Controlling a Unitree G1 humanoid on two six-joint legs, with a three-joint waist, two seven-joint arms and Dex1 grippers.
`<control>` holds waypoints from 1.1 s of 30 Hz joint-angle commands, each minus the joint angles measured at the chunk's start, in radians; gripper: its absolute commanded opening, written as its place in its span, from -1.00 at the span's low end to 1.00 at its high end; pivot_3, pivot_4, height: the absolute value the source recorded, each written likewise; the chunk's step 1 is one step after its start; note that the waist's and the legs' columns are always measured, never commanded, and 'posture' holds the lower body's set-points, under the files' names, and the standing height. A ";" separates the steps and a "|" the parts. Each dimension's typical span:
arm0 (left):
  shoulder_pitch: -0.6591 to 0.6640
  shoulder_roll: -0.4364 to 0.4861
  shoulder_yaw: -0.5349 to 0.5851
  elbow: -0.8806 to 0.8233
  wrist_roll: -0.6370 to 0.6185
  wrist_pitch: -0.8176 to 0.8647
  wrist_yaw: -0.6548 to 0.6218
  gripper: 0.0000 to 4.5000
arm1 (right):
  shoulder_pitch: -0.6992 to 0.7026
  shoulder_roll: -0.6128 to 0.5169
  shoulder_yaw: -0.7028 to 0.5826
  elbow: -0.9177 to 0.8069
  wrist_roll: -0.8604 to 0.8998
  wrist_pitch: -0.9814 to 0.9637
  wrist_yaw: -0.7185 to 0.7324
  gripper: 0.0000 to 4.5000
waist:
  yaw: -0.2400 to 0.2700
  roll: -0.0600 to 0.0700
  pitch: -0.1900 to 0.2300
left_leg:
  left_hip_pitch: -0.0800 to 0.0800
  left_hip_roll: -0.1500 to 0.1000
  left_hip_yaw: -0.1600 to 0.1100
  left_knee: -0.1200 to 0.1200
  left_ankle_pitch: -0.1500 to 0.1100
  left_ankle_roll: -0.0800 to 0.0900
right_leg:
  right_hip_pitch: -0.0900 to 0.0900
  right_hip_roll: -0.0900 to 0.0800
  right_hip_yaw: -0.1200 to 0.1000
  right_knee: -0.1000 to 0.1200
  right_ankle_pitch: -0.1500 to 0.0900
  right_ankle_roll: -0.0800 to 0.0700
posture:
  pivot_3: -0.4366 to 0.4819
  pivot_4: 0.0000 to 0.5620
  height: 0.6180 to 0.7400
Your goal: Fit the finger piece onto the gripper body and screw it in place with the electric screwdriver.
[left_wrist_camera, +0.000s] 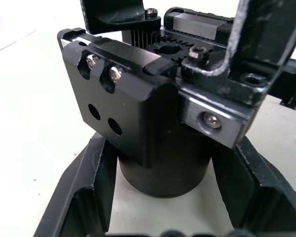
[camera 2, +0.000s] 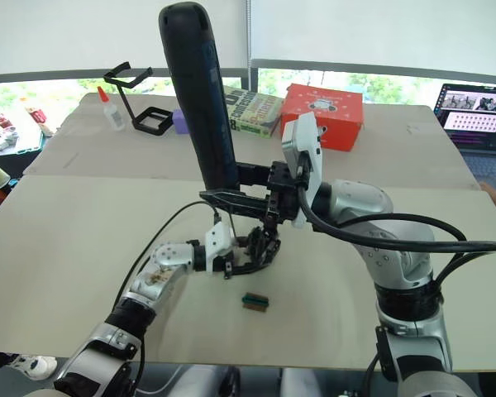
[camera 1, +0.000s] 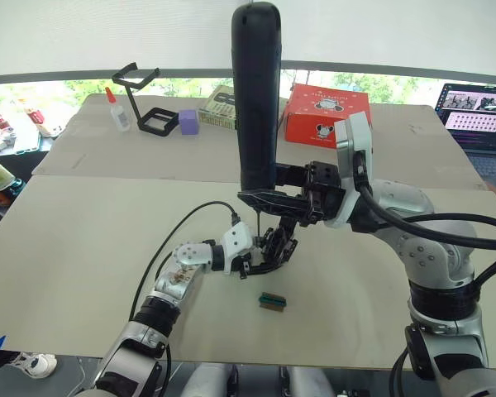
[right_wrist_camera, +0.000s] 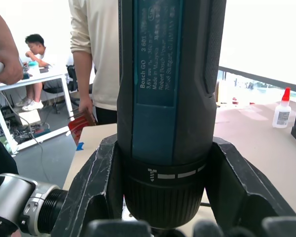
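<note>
The left gripper (camera 1: 260, 263) clamps the chunky black plastic gripper body (camera 1: 274, 248) on the beige table (camera 1: 83, 248), its ribbed, screw-studded face up. Directly above the body, the right gripper (camera 1: 269, 197) grips the long matte-black electric screwdriver (camera 1: 256, 91) upright, its thin metal bit pointing down at the body.

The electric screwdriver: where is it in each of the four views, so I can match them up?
Left eye view: electric screwdriver upright at top centre, held by the right gripper.
Right eye view: leaning left of centre, bit down over the gripper body.
Left wrist view: I cannot make it out.
Right wrist view: barrel between the fingers.
Shared landmark: glue bottle.
</note>
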 commanded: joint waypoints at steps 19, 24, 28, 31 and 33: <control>-0.008 0.010 0.008 -0.033 -0.010 0.007 -0.011 0.02 | 0.018 -0.001 0.037 -0.017 -0.128 -0.145 0.096 -0.15 | 0.000 0.000 0.000 | 0.000 0.000 0.000 0.000 0.000 0.000 | 0.000 0.000 0.000 0.000 0.000 0.000 | -0.05 -0.47 1.00; -0.011 0.012 0.009 -0.029 -0.009 0.006 -0.012 0.02 | 0.023 -0.006 0.048 -0.015 -0.149 -0.167 0.120 -0.15 | 0.000 0.000 0.000 | 0.000 0.000 0.000 0.000 0.000 0.000 | 0.000 0.001 0.000 0.000 0.000 0.000 | -0.05 -0.47 1.00; -0.009 0.013 0.009 -0.030 -0.009 0.007 -0.013 0.02 | 0.022 -0.004 0.052 -0.012 -0.162 -0.177 0.131 -0.15 | 0.000 0.000 0.000 | 0.000 0.000 0.000 0.000 0.000 0.000 | 0.000 0.001 0.000 0.000 0.000 0.000 | -0.05 -0.47 1.00; -0.009 0.014 0.008 -0.029 -0.008 0.008 -0.013 0.02 | 0.018 -0.004 0.054 -0.008 -0.170 -0.183 0.137 -0.15 | 0.000 0.000 0.000 | 0.000 0.000 0.000 0.000 0.000 0.000 | 0.000 0.001 0.000 0.000 0.000 0.000 | -0.05 -0.47 1.00; -0.009 0.014 0.009 -0.029 -0.009 0.009 -0.013 0.02 | 0.015 -0.004 0.055 -0.008 -0.170 -0.181 0.138 -0.15 | 0.000 0.000 0.000 | 0.000 0.000 0.000 0.000 0.000 0.000 | 0.000 0.001 0.000 0.000 0.000 0.000 | -0.05 -0.47 1.00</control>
